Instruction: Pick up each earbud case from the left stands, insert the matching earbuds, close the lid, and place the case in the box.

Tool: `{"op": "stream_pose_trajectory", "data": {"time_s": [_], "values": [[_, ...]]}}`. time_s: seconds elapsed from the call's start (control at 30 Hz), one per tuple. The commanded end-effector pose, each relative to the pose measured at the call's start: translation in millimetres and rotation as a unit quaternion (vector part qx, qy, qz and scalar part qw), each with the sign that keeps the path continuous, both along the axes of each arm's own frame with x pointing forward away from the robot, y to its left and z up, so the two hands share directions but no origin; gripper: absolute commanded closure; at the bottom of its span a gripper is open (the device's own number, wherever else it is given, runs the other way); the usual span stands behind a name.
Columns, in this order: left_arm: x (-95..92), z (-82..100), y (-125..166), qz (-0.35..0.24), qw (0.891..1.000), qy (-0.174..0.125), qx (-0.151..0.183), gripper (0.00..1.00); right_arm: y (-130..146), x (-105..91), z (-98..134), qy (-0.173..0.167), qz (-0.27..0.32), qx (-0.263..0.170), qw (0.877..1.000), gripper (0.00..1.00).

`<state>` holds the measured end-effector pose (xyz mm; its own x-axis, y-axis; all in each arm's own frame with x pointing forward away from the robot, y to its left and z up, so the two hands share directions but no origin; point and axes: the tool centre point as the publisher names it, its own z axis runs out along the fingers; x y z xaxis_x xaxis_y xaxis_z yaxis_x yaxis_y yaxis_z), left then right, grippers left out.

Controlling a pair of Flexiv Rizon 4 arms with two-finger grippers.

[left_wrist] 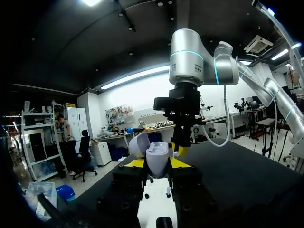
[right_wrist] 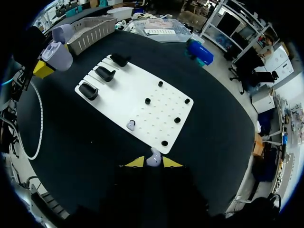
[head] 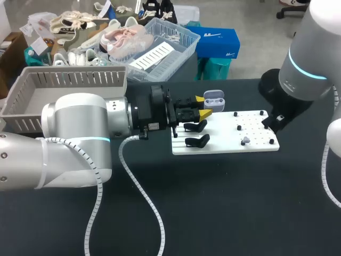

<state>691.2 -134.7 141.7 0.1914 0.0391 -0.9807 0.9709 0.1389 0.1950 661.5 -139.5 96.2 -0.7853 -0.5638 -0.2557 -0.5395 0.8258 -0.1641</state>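
Note:
My left gripper [head: 203,106] is shut on a lavender earbud case [head: 214,97], held above the back left of the white board [head: 224,145] with its lid open. In the left wrist view the case [left_wrist: 156,159] sits upright between the yellow tips, its lid [left_wrist: 138,144] tipped back. My right gripper [right_wrist: 153,162] is shut on a small pale earbud [right_wrist: 153,157], at the board's [right_wrist: 142,90] right end. A second earbud [right_wrist: 131,125] rests on the board. Three black stands [right_wrist: 88,90] line the board's left end.
A grey slatted basket [head: 32,90] stands at the table's back left, behind my left arm. Several black pegs [head: 238,128] stick up from the board's right half. My left arm's white cable [head: 144,197] trails across the dark tabletop.

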Motion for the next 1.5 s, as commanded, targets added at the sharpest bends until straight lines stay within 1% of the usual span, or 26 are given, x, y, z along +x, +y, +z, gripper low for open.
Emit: {"op": "stream_pose_trajectory", "data": {"time_s": [0.03,0.13,0.17,0.2,0.27,0.3,0.4,0.43,0.47,0.5,0.57,0.6,0.67,0.7,0.73,0.8,0.83,0.87,0.9,0.93,0.97,1.03,1.07,1.1,1.43,1.5], "values": [[-0.5,-0.5,0,0.002,1.000,-0.001,-0.001,1.00,0,-1.4,0,-0.003,-0.001,-0.001,1.000,1.00],[-0.5,-0.5,0,0.002,1.000,-0.001,-0.001,1.00,1,0.8,2,-0.002,-0.015,0.001,1.000,1.00],[-0.5,-0.5,0,0.002,1.000,-0.001,-0.001,1.00,1,-0.1,5,0.003,-0.019,0.011,1.000,1.00],[-0.5,-0.5,0,0.002,1.000,-0.001,-0.001,1.00,0,1.0,7,0.013,-0.048,0.003,0.999,1.00],[-0.5,-0.5,0,0.002,1.000,-0.001,-0.001,1.00,-1,-1.4,12,0.013,-0.075,0.010,0.997,1.00],[-0.5,-0.5,0,0.002,1.000,-0.001,-0.001,1.00,-3,-2.0,14,0.019,-0.107,0.007,0.994,1.00],[-0.5,-0.5,0,0.002,1.000,-0.001,-0.001,1.00,-7,-8.9,20,0.030,-0.165,0.029,0.985,1.00],[-0.5,-0.5,0,0.002,1.000,-0.001,-0.001,1.00,-7,-12.5,23,0.033,-0.172,0.038,0.984,1.00],[-0.5,-0.5,0,0.002,1.000,-0.001,-0.001,1.00,-7,-15.6,25,0.037,-0.203,0.034,0.978,1.00],[-0.5,-0.5,0,0.002,1.000,-0.001,-0.001,1.00,-7,-18.5,27,0.036,-0.208,0.041,0.977,1.00],[-0.5,-0.5,0,0.002,1.000,-0.001,-0.001,1.00,-5,-25.8,32,0.045,-0.253,0.045,0.966,1.00],[-0.5,-0.5,0,0.002,1.000,-0.001,-0.001,1.00,-3,-29.5,34,0.047,-0.255,0.063,0.964,1.00],[-0.5,-0.5,0,0.002,1.000,-0.001,-0.001,1.00,2,-35.6,38,0.060,-0.297,0.067,0.951,1.00],[-0.5,-0.5,0,0.002,1.000,-0.001,-0.001,1.00,6,-38.5,40,0.063,-0.304,0.073,0.948,1.00],[-0.5,-0.5,0,0.002,1.000,-0.001,-0.001,1.00,9,-41.2,43,0.068,-0.333,0.066,0.938,1.00],[-0.5,-0.5,0,0.002,1.000,-0.001,-0.001,1.00,18,-43.6,47,0.073,-0.346,0.075,0.932,1.00],[-0.5,-0.5,0,0.002,1.000,-0.001,-0.001,1.00,22,-45.6,51,0.074,-0.372,0.065,0.923,1.00],[-0.5,-0.5,0,0.002,1.000,-0.001,-0.001,1.00,27,-46.4,54,0.073,-0.377,0.063,0.921,1.00],[-0.5,-0.5,0,0.002,1.000,-0.001,-0.001,1.00,32,-47.2,57,0.074,-0.394,0.059,0.914,1.00],[-0.5,-0.5,0,0.002,1.000,-0.001,-0.001,1.00,36,-47.8,59,0.076,-0.420,0.055,0.903,1.00],[-0.5,-0.5,0,0.002,1.000,-0.001,-0.001,1.00,41,-47.3,61,0.076,-0.417,0.055,0.904,1.00],[-0.5,-0.5,0,0.002,1.000,-0.001,-0.001,1.00,50,-46.1,65,0.082,-0.441,0.053,0.892,1.00],[-0.5,-0.5,0,0.002,1.000,-0.001,-0.001,1.00,55,-45.2,67,0.083,-0.441,0.055,0.892,1.00],[-0.5,-0.5,0,0.002,1.000,-0.001,-0.001,1.00,60,-44.8,69,0.084,-0.453,0.058,0.886,1.00],[-0.5,-0.5,0,0.002,1.000,-0.001,-0.001,1.00,92,-37.6,89,0.074,-0.489,0.077,0.866,1.00],[-0.5,-0.5,0,0.002,1.000,-0.001,-0.001,1.00,98,-35.9,91,0.076,-0.491,0.079,0.864,1.00]]}}
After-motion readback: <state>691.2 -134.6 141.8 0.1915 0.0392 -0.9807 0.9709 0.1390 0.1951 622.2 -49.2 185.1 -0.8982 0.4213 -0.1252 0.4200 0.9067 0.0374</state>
